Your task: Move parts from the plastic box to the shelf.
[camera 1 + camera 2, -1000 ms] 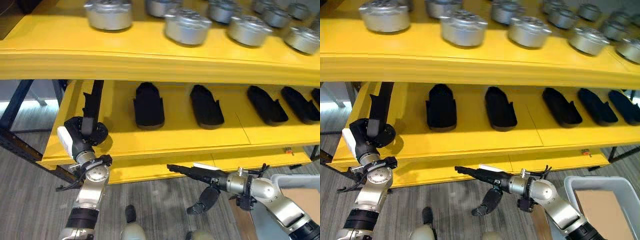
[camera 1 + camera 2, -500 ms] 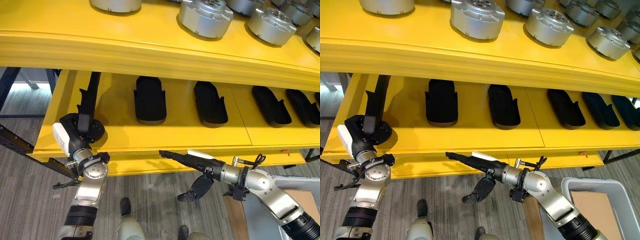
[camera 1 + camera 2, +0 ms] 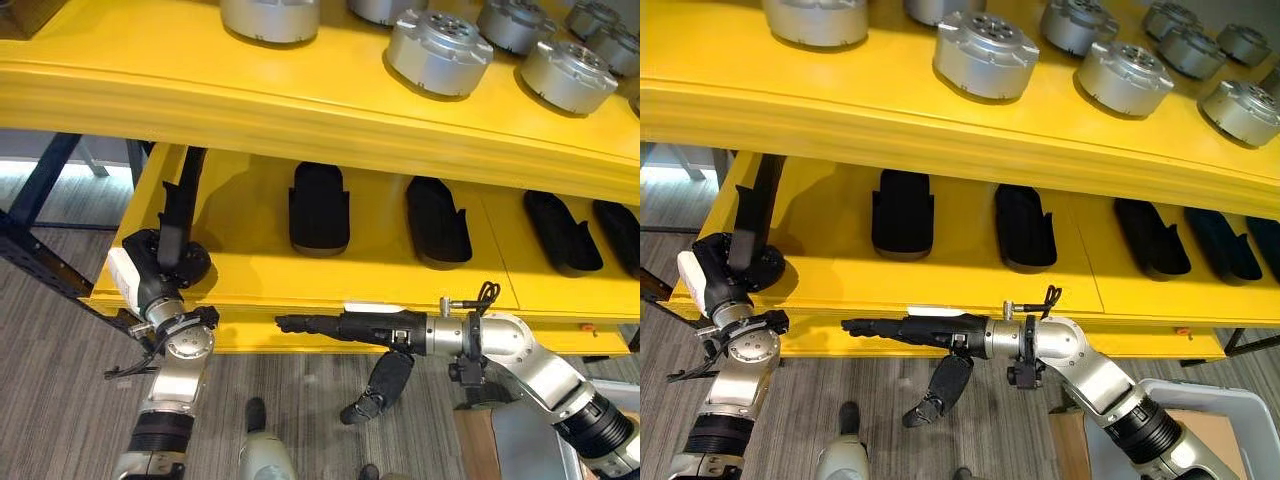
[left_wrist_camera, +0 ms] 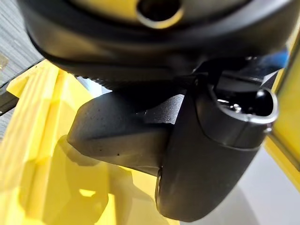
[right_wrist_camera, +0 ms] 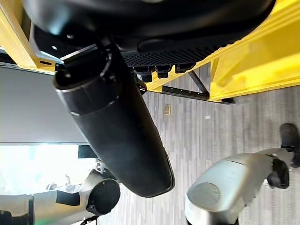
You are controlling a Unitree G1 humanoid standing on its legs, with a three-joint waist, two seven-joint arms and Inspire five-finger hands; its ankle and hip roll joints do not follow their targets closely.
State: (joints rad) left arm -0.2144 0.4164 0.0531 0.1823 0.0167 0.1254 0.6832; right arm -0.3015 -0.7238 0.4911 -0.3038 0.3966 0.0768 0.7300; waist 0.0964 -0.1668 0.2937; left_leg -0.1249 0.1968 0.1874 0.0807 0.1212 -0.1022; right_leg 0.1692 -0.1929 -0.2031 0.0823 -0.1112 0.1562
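A long black part (image 3: 180, 205) stands upright at the left end of the yellow lower shelf (image 3: 250, 272). My left hand (image 3: 160, 268) is shut on its base, and its thumb (image 4: 211, 154) lies against the part's matte black surface (image 4: 117, 136). My right hand (image 3: 370, 325) is open and holds nothing. It is stretched flat to the left along the shelf's front edge, with its thumb (image 5: 117, 136) hanging down. The grey plastic box (image 3: 1230, 410) sits at the lower right behind the right arm.
Five more black parts (image 3: 320, 207) (image 3: 438, 220) (image 3: 562, 232) lie side by side on the lower shelf. Several round silver parts (image 3: 437, 52) stand on the upper shelf (image 3: 150, 85). A dark frame leg (image 3: 30, 215) stands at the left, with grey floor below.
The camera has shifted. My right hand has reached further left along the shelf's front edge, still flat. The left hand keeps its hold on the upright black part.
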